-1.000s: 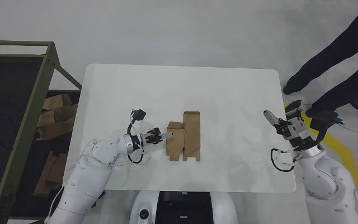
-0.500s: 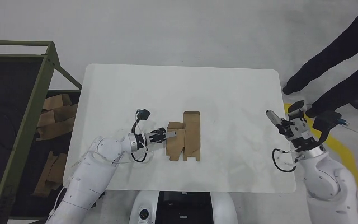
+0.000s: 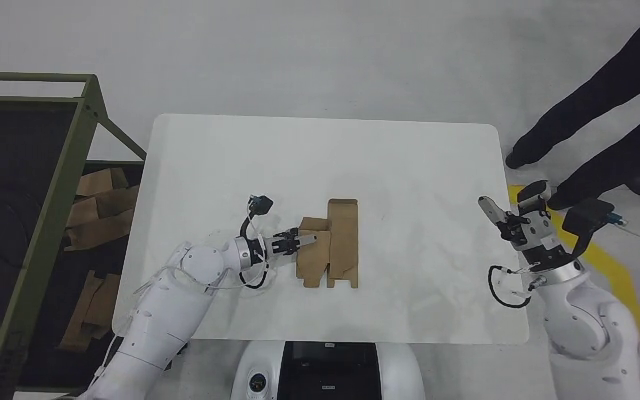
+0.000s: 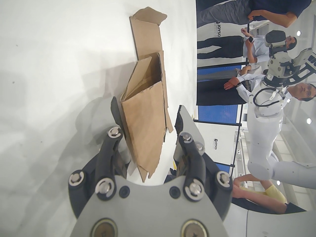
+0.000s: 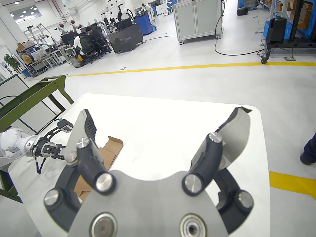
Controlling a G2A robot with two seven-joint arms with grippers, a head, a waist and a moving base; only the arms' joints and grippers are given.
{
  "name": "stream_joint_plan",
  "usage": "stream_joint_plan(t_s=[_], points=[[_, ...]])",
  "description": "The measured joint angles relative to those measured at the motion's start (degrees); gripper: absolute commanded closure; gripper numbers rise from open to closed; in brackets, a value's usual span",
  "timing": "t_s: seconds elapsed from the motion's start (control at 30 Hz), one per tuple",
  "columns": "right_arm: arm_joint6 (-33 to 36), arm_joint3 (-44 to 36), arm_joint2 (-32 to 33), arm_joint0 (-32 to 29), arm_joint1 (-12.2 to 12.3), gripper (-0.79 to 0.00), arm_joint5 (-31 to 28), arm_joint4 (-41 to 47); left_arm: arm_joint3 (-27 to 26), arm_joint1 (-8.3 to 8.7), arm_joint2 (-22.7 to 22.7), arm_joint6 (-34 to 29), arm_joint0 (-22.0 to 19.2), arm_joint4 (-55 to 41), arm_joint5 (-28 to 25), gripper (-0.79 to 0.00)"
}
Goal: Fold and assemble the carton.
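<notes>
Carton (image 3: 330, 245) had kept its place on the table (image 3: 400, 150), one longer panel lying flat and a shorter flap (image 4: 144, 122) raised. Over the last second the left hand (image 3: 303, 239) had crept closer until its spread fingers (image 4: 115, 110) stood either side of that flap, one against the cardboard and the other apart, nothing clamped. The right hand (image 3: 511, 203), released with fingers wide, had drifted slightly farther from the carton and hung well apart from it; bare table lay between them and beyond the carton's far side.
</notes>
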Motion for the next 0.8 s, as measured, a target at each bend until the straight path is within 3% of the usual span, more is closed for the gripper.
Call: stream_joint_plan(t_s=[0.1, 0.23, 0.4, 0.47, 0.8], points=[[-0.1, 0.1, 0.0, 0.0, 0.0, -0.785, 0.0, 0.1, 0.5, -0.06, 0.7, 0.3, -0.3, 0.1, 0.3, -0.419], [-0.1, 0.2, 0.0, 0.1, 0.0, -0.785, -0.1, 0.1, 1.1, -0.13, 1.5, 0.7, -0.8, 0.2, 0.6, -0.329], [-0.3, 0.3, 0.1, 0.1, -0.1, -0.785, -0.2, 0.2, 1.4, -0.16, 2.1, 1.1, -1.2, 0.3, 1.0, -0.129], [-0.4, 0.4, 0.1, 0.1, -0.1, -0.785, -0.3, 0.3, 1.5, -0.13, 2.3, 1.1, -1.3, 0.3, 1.0, 0.0], [-0.1, 0.5, 0.2, 0.3, -0.1, -0.785, -0.8, 0.7, 1.1, 0.06, 2.3, 1.0, -1.4, -1.1, 0.5, 0.0]])
